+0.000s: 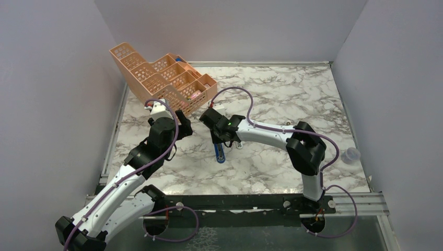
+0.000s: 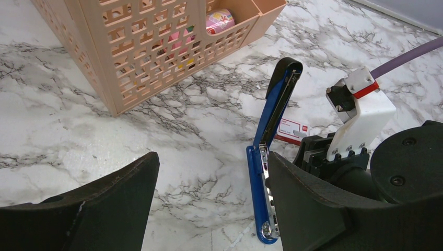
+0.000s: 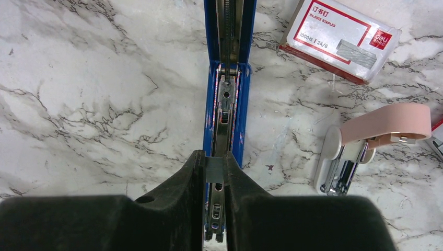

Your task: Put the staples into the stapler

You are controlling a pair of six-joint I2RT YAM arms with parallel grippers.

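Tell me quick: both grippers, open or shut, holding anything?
Left gripper: open, holding nothing.
Right gripper: closed on the staples, right over the opened stapler.

Robot lab test cell, not a home: plain grey partition walls (image 1: 52, 78) box in a marble-look table (image 1: 292, 94) on 3 sides. Left arm (image 1: 112, 191) & right arm (image 1: 264, 135) bolted to a metal rail (image 1: 360, 200) at near edge, w/ purple cables (image 1: 249, 104) looping loose.

Bright, even overhead light; soft shadows, mostly sharp focus.
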